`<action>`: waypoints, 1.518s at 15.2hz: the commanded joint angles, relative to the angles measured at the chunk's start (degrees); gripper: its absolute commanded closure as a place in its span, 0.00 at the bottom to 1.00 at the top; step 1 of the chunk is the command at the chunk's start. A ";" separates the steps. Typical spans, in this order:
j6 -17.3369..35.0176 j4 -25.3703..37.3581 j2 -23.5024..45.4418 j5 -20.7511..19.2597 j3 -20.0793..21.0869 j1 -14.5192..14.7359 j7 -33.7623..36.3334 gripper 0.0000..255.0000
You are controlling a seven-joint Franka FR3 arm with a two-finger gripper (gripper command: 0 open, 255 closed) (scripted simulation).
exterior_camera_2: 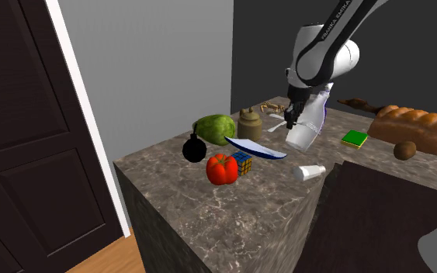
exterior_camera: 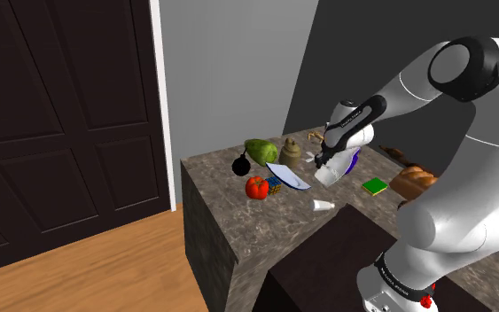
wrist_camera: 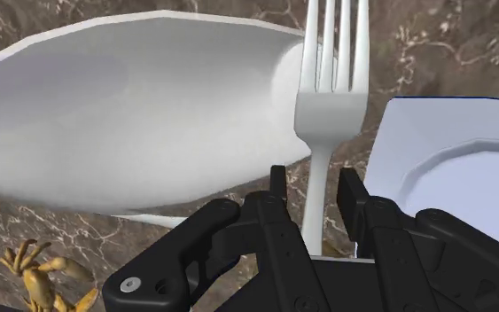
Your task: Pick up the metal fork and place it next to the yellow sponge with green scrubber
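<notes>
Plainly, the all-black pincer (wrist_camera: 314, 177) stood narrowly open astride the handle of the pale white fork (wrist_camera: 331, 97), lower centre, not touching; closing squarely before lifting seemed wise.

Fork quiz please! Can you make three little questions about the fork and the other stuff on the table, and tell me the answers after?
1. True or false: the handle of the fork runs between the two fingers of the gripper.
2. What colour is the tomato beside the puzzle cube? A red, B blue, C white.
3. Which lies closer to the green-topped sponge: the bread loaf or the tomato?

Key: 1 true. 2 A. 3 the bread loaf.
</notes>
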 commanded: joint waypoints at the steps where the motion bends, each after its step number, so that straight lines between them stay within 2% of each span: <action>1: -1.26 0.81 1.71 0.92 -0.65 -2.54 -3.63 1.00; 12: -4.65 12.90 9.09 6.44 -0.67 -15.80 -22.29 1.00; 23: -12.71 33.12 20.62 9.91 0.14 -26.80 -36.25 1.00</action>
